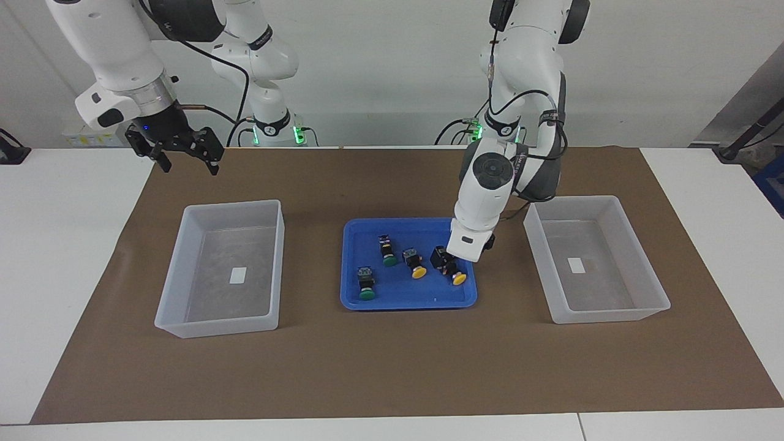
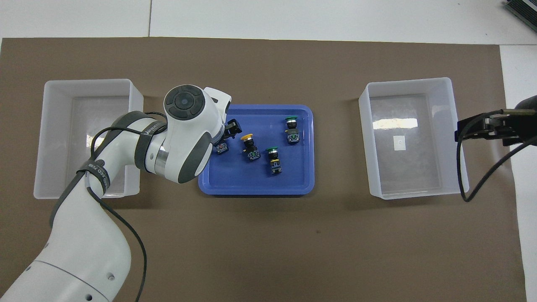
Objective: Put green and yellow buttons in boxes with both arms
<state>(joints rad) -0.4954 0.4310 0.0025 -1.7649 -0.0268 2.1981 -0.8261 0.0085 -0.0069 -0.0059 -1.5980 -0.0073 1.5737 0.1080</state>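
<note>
Left gripper (image 1: 450,264) down in blue tray (image 1: 354,294), jaws spread around yellow button (image 1: 454,274) nearest left arm's end. Centre black body between jaws before you pinch; avoid cap. Lift straight, carry to box (image 1: 637,312). Right gripper (image 1: 184,154) waits aloft, jaws spread.

A shallow blue tray (image 1: 408,301) (image 2: 256,189) with rounded corners and a low raised rim lies flat at the middle of a brown mat (image 1: 392,367) (image 2: 268,243). The mat covers most of a white table (image 1: 55,245) (image 2: 293,16), whose bare surface shows at both ends and along the edge farthest from the robots. A seam between tabletop panels is visible on that edge. A dark object (image 2: 522,8) sits partly out of view at one corner of the overhead view; its kind cannot be determined.
</note>
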